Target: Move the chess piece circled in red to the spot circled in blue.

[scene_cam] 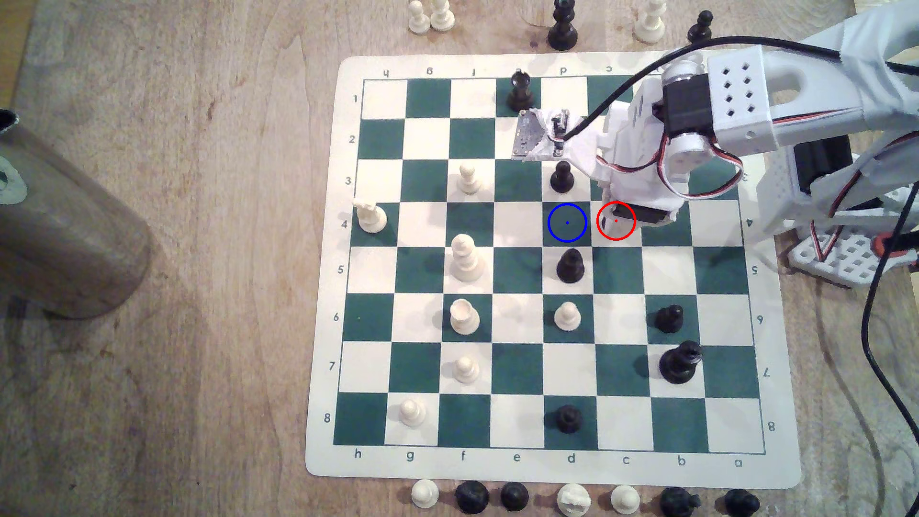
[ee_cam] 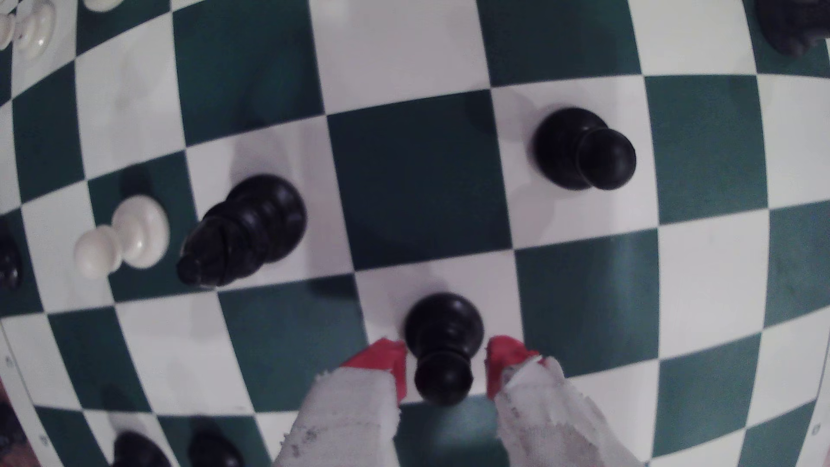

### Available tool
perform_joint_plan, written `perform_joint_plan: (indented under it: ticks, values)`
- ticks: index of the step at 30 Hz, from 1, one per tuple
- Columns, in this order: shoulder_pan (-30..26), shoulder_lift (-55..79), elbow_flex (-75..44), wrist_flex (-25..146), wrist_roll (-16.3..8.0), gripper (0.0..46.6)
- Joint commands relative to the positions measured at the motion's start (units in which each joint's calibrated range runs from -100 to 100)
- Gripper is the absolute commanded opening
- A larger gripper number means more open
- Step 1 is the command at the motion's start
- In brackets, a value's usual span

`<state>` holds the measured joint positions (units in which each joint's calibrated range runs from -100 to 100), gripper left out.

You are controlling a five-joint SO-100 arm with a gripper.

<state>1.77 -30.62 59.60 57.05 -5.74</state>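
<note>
**Gripper astride the black pawn, not yet closed**

Straddles the small glossy black pawn with the round ball head (ee_cam: 442, 332) with the white-wrapped, red-tipped gripper (ee_cam: 444, 359), as seen in the wrist view. Leaves the jaws parted a little wider than the piece, with a thin gap between each red fingertip (ee_cam: 381, 359) and the pawn's neck. Grips nothing.

Keeps the pawn upright on a white square of the green-and-white roll-up chessboard (scene_cam: 497, 467) on the wooden counter (scene_cam: 199, 248). Covers that square, marked by the thin red ring (scene_cam: 615, 221), with the white arm in the exterior view, hiding the pawn there.

Places the blue-ringed dark green square (scene_cam: 567, 222) at 9 o'clock of the red ring, on the very next square. Flanks that bare square with another black pawn (scene_cam: 562, 176) at 12 o'clock and a bigger black piece with a drop-shaped head (scene_cam: 570, 266) at 6 o'clock.
</note>
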Motion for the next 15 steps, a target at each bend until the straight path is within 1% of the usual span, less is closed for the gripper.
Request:
perform_joint_plan:
  ticks: [1, 9, 13, 15]
  values:
    - [-0.6, -0.3, -0.1, -1.0, -0.2, 5.4]
    - [-0.6, -1.2, 0.6, -0.6, 0.1, 0.8]
    - [-0.6, -4.8, -0.9, 2.5, 0.0, 0.5]
    - [-0.6, -7.5, -4.4, 7.4, -0.1, 0.5]
